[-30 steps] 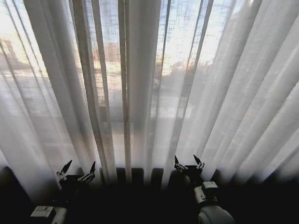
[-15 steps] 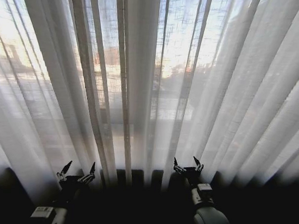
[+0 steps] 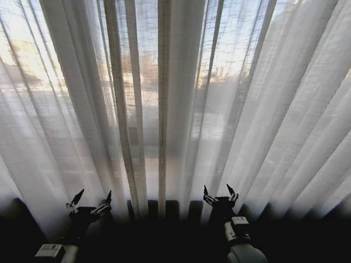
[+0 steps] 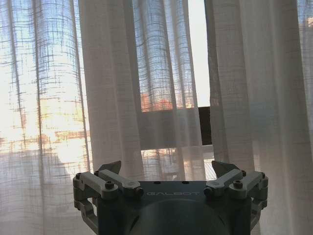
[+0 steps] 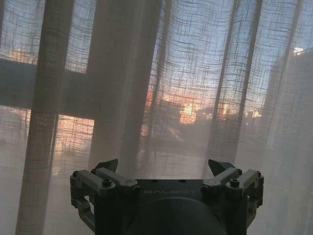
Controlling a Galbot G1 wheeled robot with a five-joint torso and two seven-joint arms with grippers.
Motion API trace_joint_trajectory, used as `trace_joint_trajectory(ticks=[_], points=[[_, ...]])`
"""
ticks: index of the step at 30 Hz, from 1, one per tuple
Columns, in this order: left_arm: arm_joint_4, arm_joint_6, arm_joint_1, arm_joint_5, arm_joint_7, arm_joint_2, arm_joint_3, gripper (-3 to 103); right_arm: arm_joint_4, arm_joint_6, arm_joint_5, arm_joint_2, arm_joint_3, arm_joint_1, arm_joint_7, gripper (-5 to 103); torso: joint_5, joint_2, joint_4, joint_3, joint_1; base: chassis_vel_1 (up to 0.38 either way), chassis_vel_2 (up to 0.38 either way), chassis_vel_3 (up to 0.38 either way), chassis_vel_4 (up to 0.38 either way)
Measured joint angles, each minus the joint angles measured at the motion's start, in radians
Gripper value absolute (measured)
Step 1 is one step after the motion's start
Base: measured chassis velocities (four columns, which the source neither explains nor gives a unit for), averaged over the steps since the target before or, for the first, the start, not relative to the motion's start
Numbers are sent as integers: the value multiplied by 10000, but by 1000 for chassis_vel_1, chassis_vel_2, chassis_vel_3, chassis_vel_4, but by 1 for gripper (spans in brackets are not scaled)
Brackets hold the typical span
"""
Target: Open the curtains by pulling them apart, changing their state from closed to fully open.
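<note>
Fingers spread wide and empty on both arms: the left gripper [image 3: 91, 200] sits low at the left of the head view, its two dark pointed fingers [image 3: 77, 197] angled apart with nothing between them, and the right gripper [image 3: 220, 193] sits low at the right, slightly higher, likewise splayed and holding nothing. Each wrist view shows its own gripper, left [image 4: 166, 172] and right [image 5: 164, 169], with tips parted and fabric hanging just beyond, not gripped.

Past the grippers hang the tall sheer white translucent curtains with long vertical pleats [image 3: 176, 108], drawn shut across the window, the folds fanning outward toward the top. In the left wrist view a narrow bright slit parts two panels [image 4: 110, 88]. Through the weave show blurred buildings and warm orange light.
</note>
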Motion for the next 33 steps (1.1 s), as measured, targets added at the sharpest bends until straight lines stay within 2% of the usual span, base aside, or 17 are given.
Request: trace_joint_trajectory(ticks=[6,9,12,14,20,24,33], points=[[0,-13,-1,6,0,-7,13,100,-14,29,4,16,-3,-3,-5,100,-4,2,1,-2,-2,336,316,-342,-316],[12,-55,0,17,1,-19,21,100,-110,30,-167,33,-3,6,-24,100,8,1,0,0,-2,353,358,-363,-332],[41,-113,1,34,0,-20,17,100,-172,30,-220,40,-20,14,-30,100,-7,1,1,-1,-1,281,298,-300,-291],[42,-125,2,36,-3,-20,13,100,-181,30,-222,44,-22,21,-31,100,-4,2,1,-1,-1,195,230,-230,-240],[55,-168,11,48,-3,-34,15,100,-202,26,-217,37,-35,49,-56,100,-2,2,0,-1,0,58,49,-43,-78],[56,-185,15,55,18,-46,22,100,-215,26,-216,30,-41,54,-57,100,13,1,-3,0,-2,-12,-7,18,5],[54,-203,34,65,160,-48,-16,100,-243,23,-228,32,-80,71,-65,100,-1,1,1,0,-2,-90,57,92,-33]])
